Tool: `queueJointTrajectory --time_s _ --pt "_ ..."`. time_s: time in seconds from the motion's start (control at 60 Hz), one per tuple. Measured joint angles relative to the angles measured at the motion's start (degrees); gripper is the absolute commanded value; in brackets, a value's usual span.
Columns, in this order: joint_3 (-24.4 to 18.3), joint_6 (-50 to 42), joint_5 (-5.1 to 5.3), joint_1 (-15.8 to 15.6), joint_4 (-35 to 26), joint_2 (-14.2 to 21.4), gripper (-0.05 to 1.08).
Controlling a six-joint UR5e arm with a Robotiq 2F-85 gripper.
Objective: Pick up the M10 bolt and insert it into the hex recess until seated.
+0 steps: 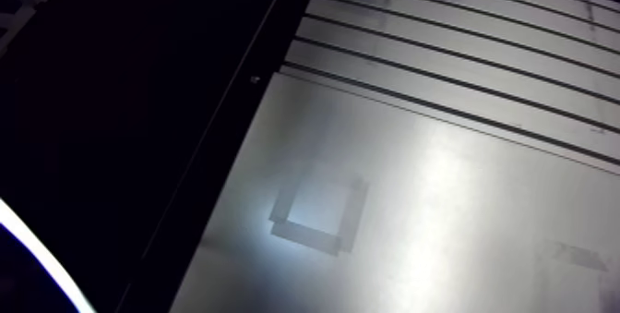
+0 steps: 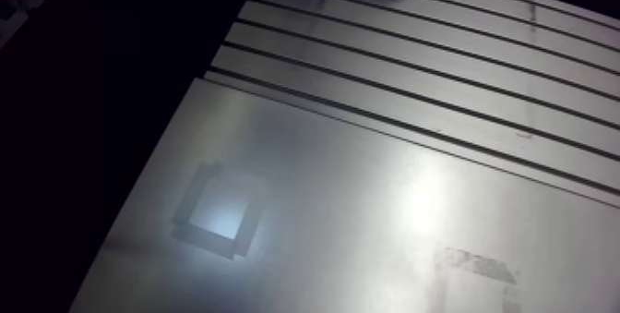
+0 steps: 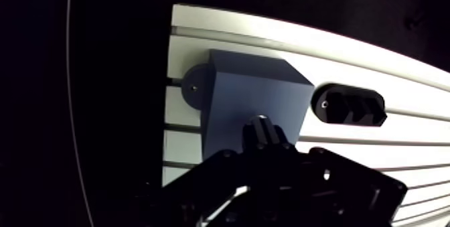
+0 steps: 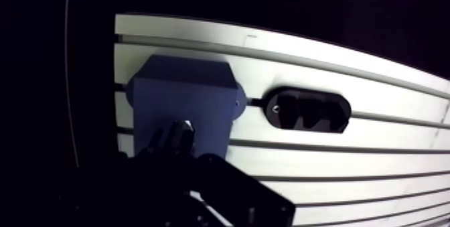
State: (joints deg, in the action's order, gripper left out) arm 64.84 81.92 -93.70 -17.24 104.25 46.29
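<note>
Arm view: a taped square outline (image 1: 309, 235) on the smooth plate. No bolt can be made out in this view. The work sits at the far end of the slotted table (image 4: 402, 136).

Wrist view, in order across:
- **Blue block** (image 3: 254, 99): fixed to the table by round ears, with one slanted face toward the camera.
- **Bolt:** in front of that face a dark faceted stub juts from the nose of the gripper (image 3: 268, 161). I take it for the M10 bolt (image 3: 263, 130), sitting at the tip.
- **Pincer:** everything there is black on black, so I cannot tell whether it is clamped on the bolt or standing apart.
- **Black oval holder** (image 3: 350, 104): just beside the block, with a row of raised, pointed prongs.

No hex recess shows on the block's visible faces. The holder's prongs show none either, so I cannot settle where it is.

Step in hand, as judged: bringing the bolt to the recess. To do it well:
- Set the bolt's axis in line with the recess axis before closing in.
- Turn the head flats to match the hex.
- Advance slowly with no side load and stop on seating.

Orientation: the long axis seems to run straight out of the gripper toward the block, seen nearly end-on. Which end leads, head or thread, is not resolvable.
</note>
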Motion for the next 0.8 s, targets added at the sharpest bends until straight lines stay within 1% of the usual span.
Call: queueJointTrajectory --time_s 0.3,0.317,0.333,0.35,0.367,0.383,0.4,0.417,0.433,0.45,0.467,0.483,0.517,0.8 --pt "-0.40 0.59 -0.07 -0.06 -0.68 0.38 1.06" --pt "-0.41 0.60 -0.07 -0.06 -0.71 0.39 1.04" --pt "-0.41 0.62 -0.08 -0.06 -0.74 0.41 1.04" --pt "-0.42 0.64 -0.08 -0.06 -0.77 0.42 0.97" --pt "-0.42 0.65 -0.08 -0.06 -0.81 0.44 0.97" --pt "-0.43 0.67 -0.08 -0.07 -0.84 0.46 0.80" --pt "-0.43 0.67 -0.08 -0.06 -0.87 0.47 0.80" --pt "-0.43 0.68 -0.09 -0.07 -0.91 0.48 0.46" --pt "-0.44 0.69 -0.08 -0.07 -0.95 0.49 0.46" --pt "-0.44 0.69 -0.08 -0.07 -1.02 0.51 0.06" --pt "-0.43 0.70 -0.08 -0.08 -1.10 0.53 0.06" --pt "-0.44 0.70 -0.09 -0.08 -1.19 0.54 0.02" --pt "-0.43 0.71 -0.08 -0.10 -1.48 0.56 0.01" --pt "-0.18 0.96 -0.18 -0.22 -4.57 1.41 0.00"
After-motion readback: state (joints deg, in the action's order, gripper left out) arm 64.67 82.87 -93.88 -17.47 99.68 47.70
